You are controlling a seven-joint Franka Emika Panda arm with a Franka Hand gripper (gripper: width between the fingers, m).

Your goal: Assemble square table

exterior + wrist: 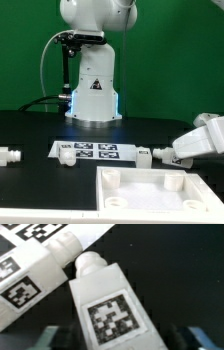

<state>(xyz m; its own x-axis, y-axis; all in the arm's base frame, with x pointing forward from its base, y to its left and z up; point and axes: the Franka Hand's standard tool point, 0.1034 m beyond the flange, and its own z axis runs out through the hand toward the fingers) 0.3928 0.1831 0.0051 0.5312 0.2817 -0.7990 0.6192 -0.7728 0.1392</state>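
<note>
Wrist view: leg-pickup step, end effector (118, 338) straddling a leg (105, 297), jaws apart, no pinch yet. Leg lies beside the marker board (95, 151), toward the bench's edge on the exterior view's right. Next, I'd guess: clamp squarely, lift.

One white square tabletop (150, 190) is lying on the black worktop (30, 130), on the near side of the single marker board (95, 152). Two stubby legs are lying beside that board: one leg (9, 156) off its end toward the exterior view's left, the other leg (158, 155) just beside its opposite end. One robot arm (92, 90) is standing behind the board.
</note>
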